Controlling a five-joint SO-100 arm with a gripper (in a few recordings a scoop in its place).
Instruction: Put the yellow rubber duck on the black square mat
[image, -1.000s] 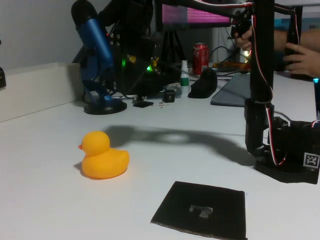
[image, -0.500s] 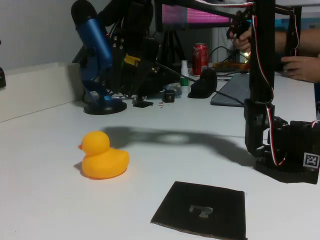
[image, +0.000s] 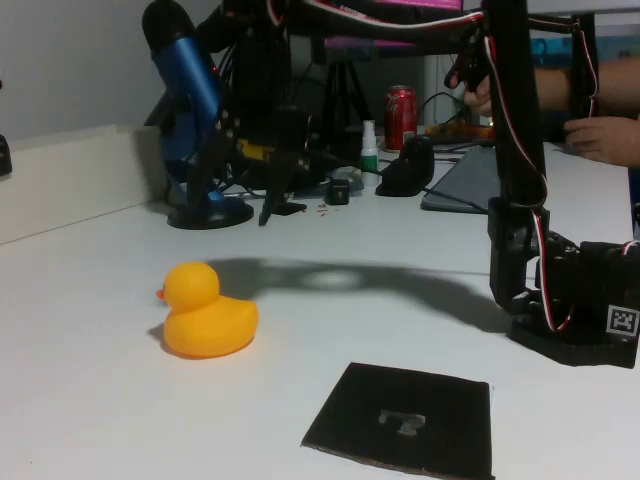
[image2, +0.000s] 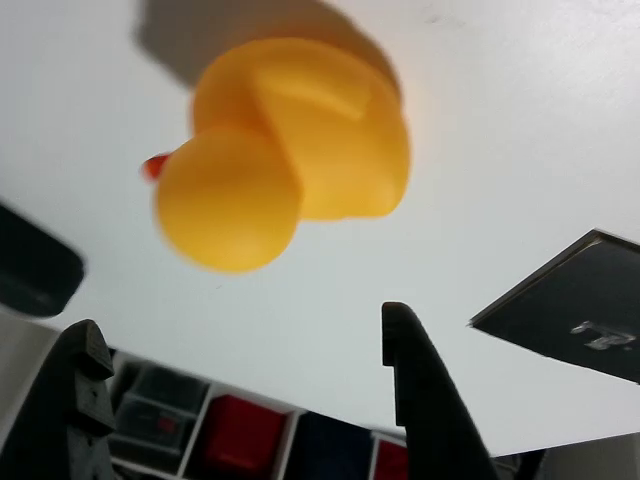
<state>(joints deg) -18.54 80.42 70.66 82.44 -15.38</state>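
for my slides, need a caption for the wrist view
Open claw above the duck on the white table, the mat off to the right.

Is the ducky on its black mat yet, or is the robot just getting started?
Just getting started. Nothing is done yet: the yellow rubber duck sits on the white table, apart from the black square mat, which has nothing on it. In hand: the gripper hangs open above the duck, not touching it. Left to do: come down, grab the duck, carry it over and set it on the mat.
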